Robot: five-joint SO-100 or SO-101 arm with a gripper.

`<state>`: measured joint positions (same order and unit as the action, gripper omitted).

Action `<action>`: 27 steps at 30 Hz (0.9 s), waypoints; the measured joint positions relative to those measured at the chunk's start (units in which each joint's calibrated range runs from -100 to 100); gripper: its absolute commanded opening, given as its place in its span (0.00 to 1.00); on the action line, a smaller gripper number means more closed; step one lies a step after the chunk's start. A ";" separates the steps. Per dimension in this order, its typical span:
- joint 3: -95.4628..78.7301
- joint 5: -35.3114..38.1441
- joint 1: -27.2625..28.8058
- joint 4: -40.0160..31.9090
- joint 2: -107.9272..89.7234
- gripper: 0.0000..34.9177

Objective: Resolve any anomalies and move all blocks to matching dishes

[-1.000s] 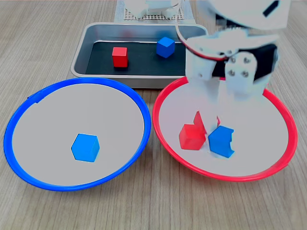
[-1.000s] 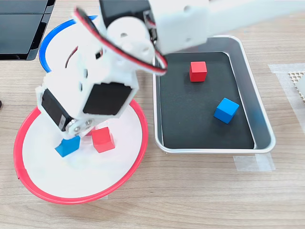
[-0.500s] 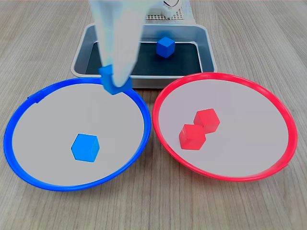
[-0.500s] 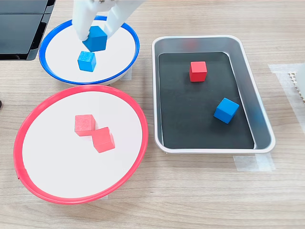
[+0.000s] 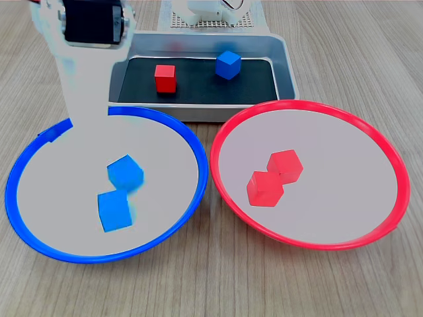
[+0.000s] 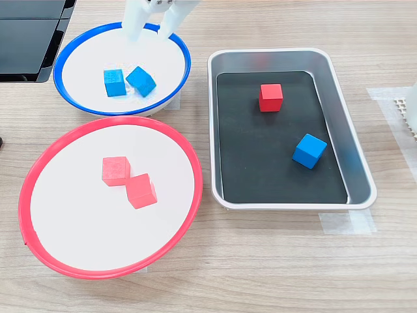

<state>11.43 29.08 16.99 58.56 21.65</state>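
Two blue blocks lie side by side in the blue-rimmed dish (image 5: 53,185) (image 6: 85,65): one (image 5: 125,173) (image 6: 141,81) tilted, the other (image 5: 114,211) (image 6: 114,83) beside it. Inside the red-rimmed dish (image 5: 344,172) (image 6: 78,222), two red blocks (image 5: 285,165) (image 5: 265,189) (image 6: 116,171) (image 6: 141,191) touch each other. My gripper (image 5: 86,122) (image 6: 150,29) hovers over the blue dish's far rim, open, with nothing between its fingers. One red block (image 5: 164,78) (image 6: 270,97) and one blue block (image 5: 228,65) (image 6: 309,150) sit apart in the metal tray.
The grey metal tray (image 5: 198,111) (image 6: 287,53) with its dark bottom stands behind the dishes in the first exterior view, right of them in the second exterior view. A black panel (image 6: 29,39) lies at the second exterior view's top left. Tape (image 6: 345,223) marks the wood tabletop.
The gripper carried a blue block out of the red dish, released it in the blue dish beside the other blue block, which shifted slightly, and drew back towards the rim.
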 measured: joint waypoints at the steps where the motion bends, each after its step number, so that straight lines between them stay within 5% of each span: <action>1: -0.18 0.00 0.09 0.24 0.00 0.39; 4: -1.63 0.00 0.09 2.45 -0.94 0.37; 12: -6.26 2.44 5.13 25.86 -13.90 0.39; 18: -27.31 1.86 10.71 22.59 -24.13 0.42; 27: -40.11 -8.06 7.61 13.05 -26.51 0.49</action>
<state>-28.68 21.03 24.60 71.62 -4.86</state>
